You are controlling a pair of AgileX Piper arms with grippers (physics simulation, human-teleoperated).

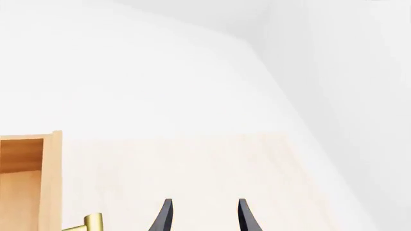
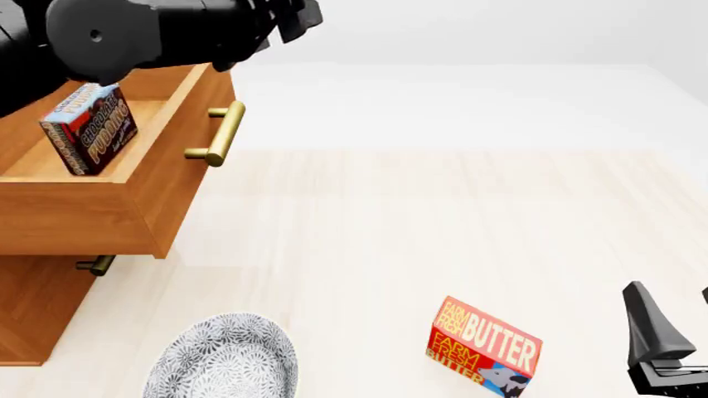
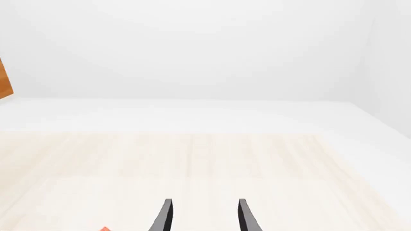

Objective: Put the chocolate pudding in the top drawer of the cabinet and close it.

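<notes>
The chocolate pudding [image 2: 89, 128], a small blue and brown box, stands tilted inside the open top drawer [image 2: 133, 207] of the orange-brown cabinet [image 2: 33, 319]. The drawer's brass handle [image 2: 218, 133] juts toward the table's middle. My left arm reaches over the drawer. The left gripper [image 1: 204, 216] is open and empty, past the drawer front [image 1: 53, 173] and its handle [image 1: 88, 224]. My right gripper [image 3: 204, 216] is open and empty, low at the front right of the table [image 2: 672, 319].
A red Farm Fresh Butter box [image 2: 483, 344] stands on the table near the front; its corner [image 3: 103, 228] shows in the right wrist view. A patterned grey plate [image 2: 225, 358] lies in front of the cabinet. The lower drawer's handle [image 2: 98, 265] shows under the open drawer.
</notes>
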